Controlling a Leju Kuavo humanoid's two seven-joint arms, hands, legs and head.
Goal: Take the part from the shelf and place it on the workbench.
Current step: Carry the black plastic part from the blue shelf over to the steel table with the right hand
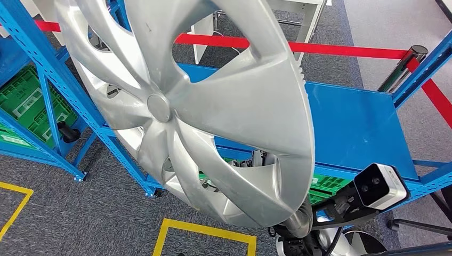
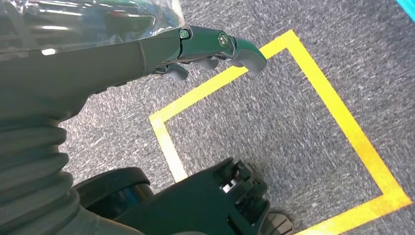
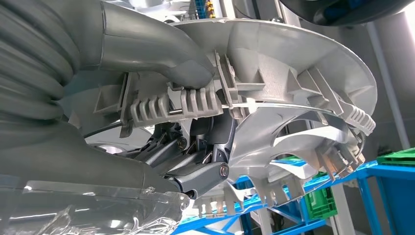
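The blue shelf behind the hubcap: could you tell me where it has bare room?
The blue shelf is bare from the hubcap rightward to the post below the red bar. The lower tier is crowded with green crates.

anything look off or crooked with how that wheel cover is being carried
Nothing looks damaged. The silver wheel cover is tilted steeply, close to the head camera, hiding much of the blue shelf. The right hand grips it from the ribbed back side. The left hand hangs above the carpet, holding nothing.
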